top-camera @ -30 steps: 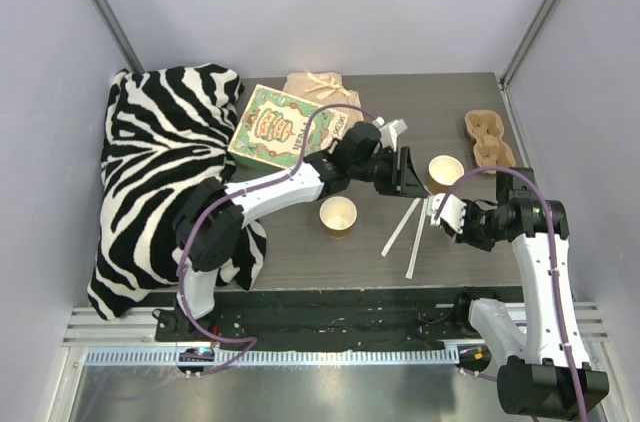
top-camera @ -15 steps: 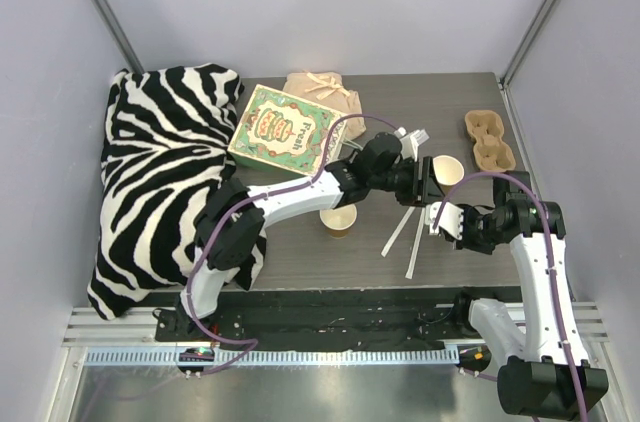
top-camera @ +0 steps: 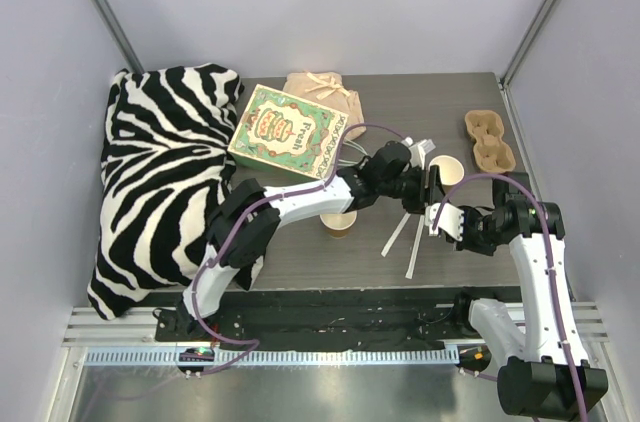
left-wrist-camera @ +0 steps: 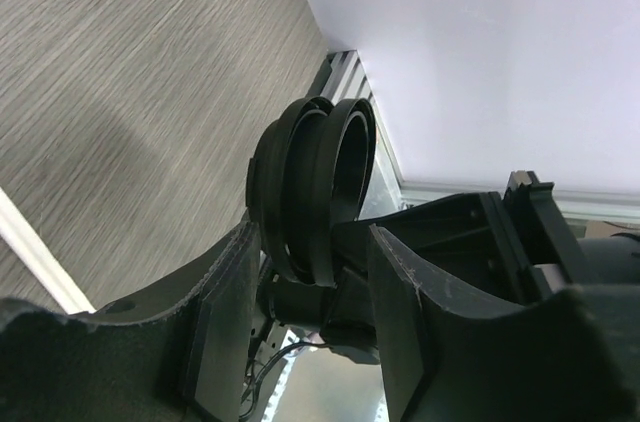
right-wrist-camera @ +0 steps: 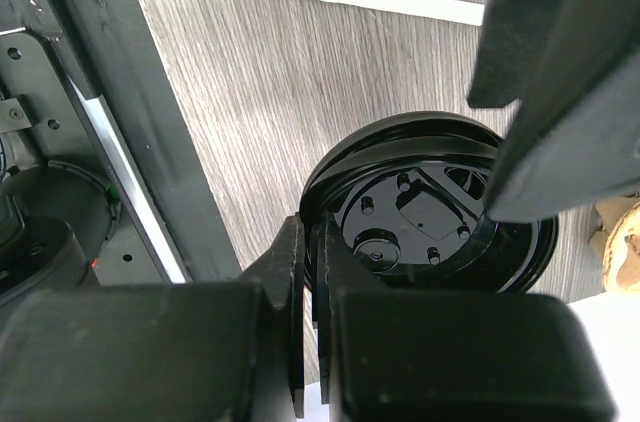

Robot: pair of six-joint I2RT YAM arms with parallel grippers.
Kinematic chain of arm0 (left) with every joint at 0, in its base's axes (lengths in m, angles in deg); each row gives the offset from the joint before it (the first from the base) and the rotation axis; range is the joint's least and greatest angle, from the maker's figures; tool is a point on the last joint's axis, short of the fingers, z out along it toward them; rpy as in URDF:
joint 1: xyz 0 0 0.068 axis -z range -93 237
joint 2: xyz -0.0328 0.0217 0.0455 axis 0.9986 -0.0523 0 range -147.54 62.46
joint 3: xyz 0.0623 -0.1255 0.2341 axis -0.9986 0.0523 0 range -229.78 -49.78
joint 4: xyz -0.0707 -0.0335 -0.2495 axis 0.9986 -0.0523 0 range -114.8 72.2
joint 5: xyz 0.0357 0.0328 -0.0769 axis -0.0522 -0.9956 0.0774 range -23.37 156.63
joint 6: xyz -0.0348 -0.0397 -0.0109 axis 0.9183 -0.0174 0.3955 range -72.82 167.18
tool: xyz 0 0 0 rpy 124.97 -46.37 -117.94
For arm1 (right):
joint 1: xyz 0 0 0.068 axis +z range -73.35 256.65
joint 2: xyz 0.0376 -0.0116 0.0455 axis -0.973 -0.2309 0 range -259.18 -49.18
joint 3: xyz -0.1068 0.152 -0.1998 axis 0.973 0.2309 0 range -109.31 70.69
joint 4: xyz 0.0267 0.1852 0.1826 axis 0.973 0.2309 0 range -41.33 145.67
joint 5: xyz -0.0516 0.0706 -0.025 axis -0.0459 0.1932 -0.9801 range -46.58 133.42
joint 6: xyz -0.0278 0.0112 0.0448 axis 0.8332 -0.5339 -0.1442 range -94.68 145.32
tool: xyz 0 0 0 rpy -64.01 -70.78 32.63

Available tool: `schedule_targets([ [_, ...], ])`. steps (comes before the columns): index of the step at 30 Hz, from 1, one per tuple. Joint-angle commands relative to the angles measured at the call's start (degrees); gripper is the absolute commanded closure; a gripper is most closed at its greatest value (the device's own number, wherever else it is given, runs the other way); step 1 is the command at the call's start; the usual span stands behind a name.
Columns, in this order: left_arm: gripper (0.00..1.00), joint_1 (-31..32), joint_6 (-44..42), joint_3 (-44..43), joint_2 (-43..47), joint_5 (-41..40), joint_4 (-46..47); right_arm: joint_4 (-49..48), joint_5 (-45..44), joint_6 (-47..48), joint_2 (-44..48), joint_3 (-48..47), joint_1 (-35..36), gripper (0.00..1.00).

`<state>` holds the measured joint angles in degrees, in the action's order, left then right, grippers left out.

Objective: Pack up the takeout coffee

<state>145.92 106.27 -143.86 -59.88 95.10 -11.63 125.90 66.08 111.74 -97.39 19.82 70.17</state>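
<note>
No cup wears a lid yet. What look like two nested black lids hang in the air over the right half of the table, tilted, with the open side up. The right gripper has its fingers pressed together on their lower rim. The left gripper reaches across from the left with its fingers spread, one on each side of the pair. They bracket the flat faces, and whether they touch cannot be told. The lids' round axis lies roughly along the line those fingers would close on, so a squeeze would likely take the pair across its thickness. One open cup stands just beyond both grippers toward the far right, near the pulp cup carrier. A second cup sits half hidden under the left arm, nearer the table's middle. The first cup looks the closer target for either arm.
</note>
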Motion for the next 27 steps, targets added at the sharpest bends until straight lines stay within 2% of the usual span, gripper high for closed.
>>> schedule_targets([
  [1, 0.50, 1.02, 0.59, -4.00, -0.79, 0.09, 3.31, 6.79, -1.29, -0.98, 0.57, 0.86, 0.33, 0.99],
  [11, 0.52, 1.90, 0.85, -6.20, -3.42, -0.43, 2.88, 4.69, -2.18, -3.62, -0.31, 1.83, 0.33, 0.99],
  [23, 0.48, 2.34, 1.82, -6.29, -5.10, -1.40, 3.23, 4.07, -2.97, -3.62, 0.48, 2.79, 0.42, 0.99],
  [27, 0.50, 3.13, 1.56, -7.60, -5.80, -1.13, 2.88, 2.23, -3.41, -4.67, -0.13, 3.32, 0.42, 0.99],
])
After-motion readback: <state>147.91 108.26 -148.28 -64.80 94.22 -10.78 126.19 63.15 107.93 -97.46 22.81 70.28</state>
